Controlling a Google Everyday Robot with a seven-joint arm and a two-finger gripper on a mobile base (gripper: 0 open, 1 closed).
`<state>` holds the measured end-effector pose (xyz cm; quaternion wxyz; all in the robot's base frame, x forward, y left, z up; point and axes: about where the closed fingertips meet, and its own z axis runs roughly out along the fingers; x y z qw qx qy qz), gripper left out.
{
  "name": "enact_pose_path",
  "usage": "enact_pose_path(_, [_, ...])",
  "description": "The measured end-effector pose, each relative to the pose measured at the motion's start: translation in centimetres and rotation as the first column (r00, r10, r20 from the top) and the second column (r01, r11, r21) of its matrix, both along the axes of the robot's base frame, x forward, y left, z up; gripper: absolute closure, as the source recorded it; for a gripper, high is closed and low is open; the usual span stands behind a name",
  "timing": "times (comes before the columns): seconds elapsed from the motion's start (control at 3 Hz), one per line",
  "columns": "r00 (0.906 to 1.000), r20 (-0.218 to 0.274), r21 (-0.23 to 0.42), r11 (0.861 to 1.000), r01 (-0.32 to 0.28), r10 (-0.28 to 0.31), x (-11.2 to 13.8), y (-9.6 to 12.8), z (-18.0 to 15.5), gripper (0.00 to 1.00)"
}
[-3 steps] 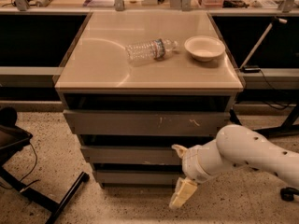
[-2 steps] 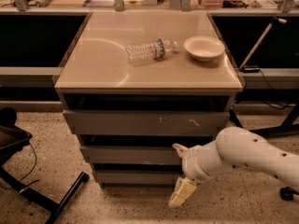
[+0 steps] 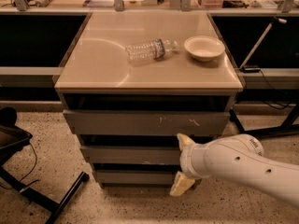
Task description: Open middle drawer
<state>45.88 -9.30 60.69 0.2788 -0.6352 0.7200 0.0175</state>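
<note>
end effector (image 3: 182, 162) lower center-right, fingers spread above/below right end of middle drawer (image 3: 128, 154) | drawer front at bottom center | bottle (image 3: 150, 50), bowl (image 3: 204, 47) on worktop (image 3: 93, 64)

Beige tabletop (image 3: 103, 64) with a clear bottle (image 3: 149, 50) and a cream bowl (image 3: 204, 48). Grey middle drawer (image 3: 126, 154), pale chips. White end effector (image 3: 178, 164) with cream fingers (image 3: 181, 185), lower centre-right. Speckled floor (image 3: 46, 139).

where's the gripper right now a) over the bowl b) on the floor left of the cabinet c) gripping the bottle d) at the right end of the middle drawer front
d: the gripper sits at the right end of the middle drawer, jaws apart above and below its front.
</note>
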Motion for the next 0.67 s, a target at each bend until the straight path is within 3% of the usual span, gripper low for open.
enact_pose_path(0.33, [0.9966, 0.078, 0.008, 1.000, 0.026, -0.027, 1.9, 0.1, 1.1, 0.00])
enact_pose_path(0.67, [0.9959, 0.084, 0.048, 0.998, 0.032, -0.036, 3.4, -1.6, -1.3, 0.00])
